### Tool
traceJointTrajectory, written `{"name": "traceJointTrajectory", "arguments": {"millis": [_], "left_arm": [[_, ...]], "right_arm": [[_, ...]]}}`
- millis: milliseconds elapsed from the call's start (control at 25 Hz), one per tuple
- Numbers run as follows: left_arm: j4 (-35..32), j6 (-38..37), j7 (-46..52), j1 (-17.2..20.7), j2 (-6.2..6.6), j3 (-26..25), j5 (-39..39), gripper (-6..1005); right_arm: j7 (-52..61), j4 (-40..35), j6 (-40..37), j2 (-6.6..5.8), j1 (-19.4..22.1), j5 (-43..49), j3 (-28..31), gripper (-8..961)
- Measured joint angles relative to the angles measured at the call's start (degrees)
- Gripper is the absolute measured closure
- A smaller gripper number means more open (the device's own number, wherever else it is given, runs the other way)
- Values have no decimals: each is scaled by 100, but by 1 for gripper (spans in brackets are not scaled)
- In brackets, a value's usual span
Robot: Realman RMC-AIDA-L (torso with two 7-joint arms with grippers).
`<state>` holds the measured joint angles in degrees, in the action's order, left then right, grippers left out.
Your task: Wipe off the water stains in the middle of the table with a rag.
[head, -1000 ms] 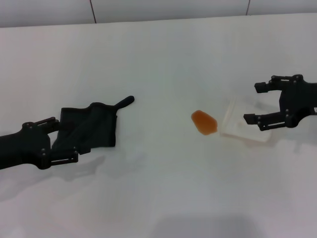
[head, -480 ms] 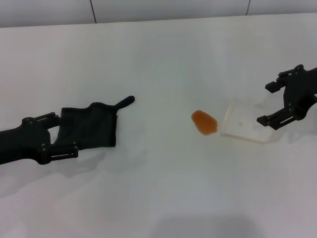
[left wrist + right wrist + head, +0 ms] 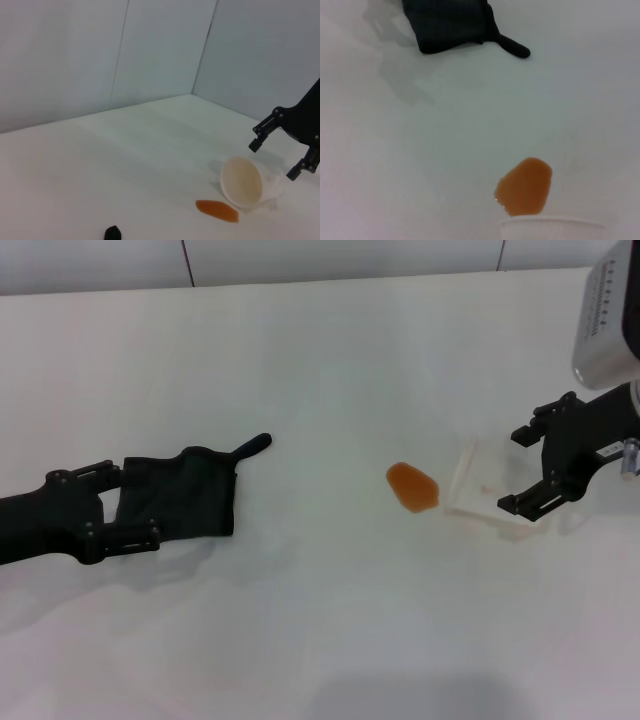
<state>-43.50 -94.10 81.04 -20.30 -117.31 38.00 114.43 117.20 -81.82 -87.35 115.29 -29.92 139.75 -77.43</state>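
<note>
Nearest me in the head view, the left gripper (image 3: 118, 508) hovers above the table (image 3: 320, 640), its two fingers spread to either side of the rag (image 3: 180, 498) at the near edge of the cloth. I read the claw as released and straddling the edge, set to pinch the rag rather than holding it; the fingers do not press the fabric. The rag lies flat on the left side of the table, its thin tail (image 3: 252, 445) pointing toward the middle.

Farther right, the water stains (image 3: 412, 486) form one orange-amber blot near the table's centre, well apart from the rag and untouched. Just beside the blot a translucent cup (image 3: 480, 490) lies on its side, mouth toward the spill, which I judge to be its source.

The right gripper (image 3: 525, 468) is at the cup's far side, its fingers parted; I judge it has nothing clamped.

The left wrist view shows no fingers of its own and only the tip of the rag's tail. The right wrist view cuts the cup off, showing only its rim.
</note>
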Motion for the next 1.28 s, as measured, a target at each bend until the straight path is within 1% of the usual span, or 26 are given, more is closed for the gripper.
{"name": "traceJointTrajectory", "arguments": {"millis": [160,560,840,1280], "left_arm": [[0,5,7,-6,0,1,4,124],[0,6,8,-18,-2,6,-9,124],[0,6,8,-18,-17,-2,-2,124],[-1,6,8,-32,-31,-1,18,124]], "right_arm": [[104,137,197,2,-3,7,-143,83],[451,289,222,3,-65,165,-195,83],[491,342,235,2,-68,240,-210,84],[488,706,511,2,-118,322,-397,84]]}}
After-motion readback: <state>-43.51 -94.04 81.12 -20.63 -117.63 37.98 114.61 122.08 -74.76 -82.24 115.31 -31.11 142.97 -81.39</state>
